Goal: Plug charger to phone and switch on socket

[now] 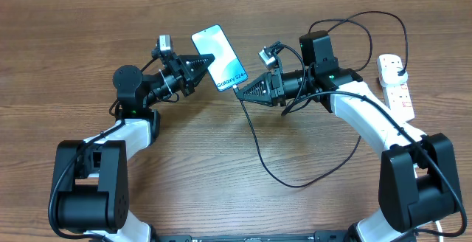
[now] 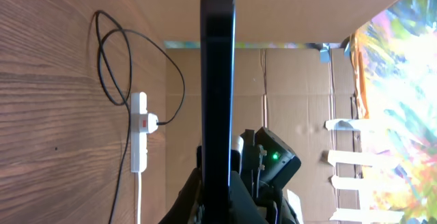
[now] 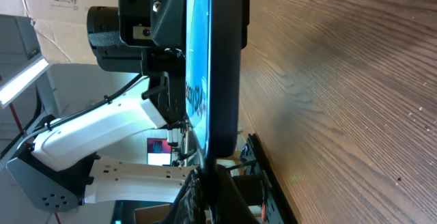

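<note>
Over the desk (image 1: pixel 206 198), left tool (image 1: pixel 200 69) clamped the phone (image 1: pixel 219 56); right tool (image 1: pixel 242 90) pinched the charger (image 1: pixel 257 150) at its port. Seating it, then the socket (image 1: pixel 396 85) switch, seemingly remained.

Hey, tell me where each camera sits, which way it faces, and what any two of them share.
Overhead: above the table, looking down on left arm, right arm, phone, charger, socket.
Left wrist: on the left arm, looking along the left end effector at the phone edge-on; socket and right arm beyond.
Right wrist: on the right arm, looking along the right end effector at the phone edge-on; left arm beyond.
Shared: wrist views face each other across the phone.
</note>
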`<state>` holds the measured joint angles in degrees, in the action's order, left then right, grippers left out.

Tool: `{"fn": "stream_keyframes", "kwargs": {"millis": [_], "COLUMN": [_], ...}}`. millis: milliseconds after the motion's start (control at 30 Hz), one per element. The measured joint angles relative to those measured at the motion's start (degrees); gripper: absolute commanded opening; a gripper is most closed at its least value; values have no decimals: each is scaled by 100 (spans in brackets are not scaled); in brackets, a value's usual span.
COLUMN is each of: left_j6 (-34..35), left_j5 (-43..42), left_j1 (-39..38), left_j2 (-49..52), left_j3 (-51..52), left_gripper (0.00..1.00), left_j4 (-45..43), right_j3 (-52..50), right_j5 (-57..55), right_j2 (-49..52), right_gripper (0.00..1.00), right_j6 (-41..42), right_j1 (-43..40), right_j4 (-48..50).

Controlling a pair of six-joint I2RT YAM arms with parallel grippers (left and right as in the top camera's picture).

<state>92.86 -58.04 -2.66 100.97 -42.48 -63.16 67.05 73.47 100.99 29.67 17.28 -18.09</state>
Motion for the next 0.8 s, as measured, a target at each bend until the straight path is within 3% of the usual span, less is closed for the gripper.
{"fn": "stream_keyframes", "kwargs": {"millis": [800], "left_j6": [-909], "left_j5": [-63], "left_j1": [17], "left_j2": [0], "left_j3": [-7], "left_gripper": [4], "left_j4": [-70], "right_j3": [-33], "right_j5": [-393], "right_j2": [0], "right_gripper": [4], "right_j6": [299], "right_j1": [44], "right_j4": [164]}}
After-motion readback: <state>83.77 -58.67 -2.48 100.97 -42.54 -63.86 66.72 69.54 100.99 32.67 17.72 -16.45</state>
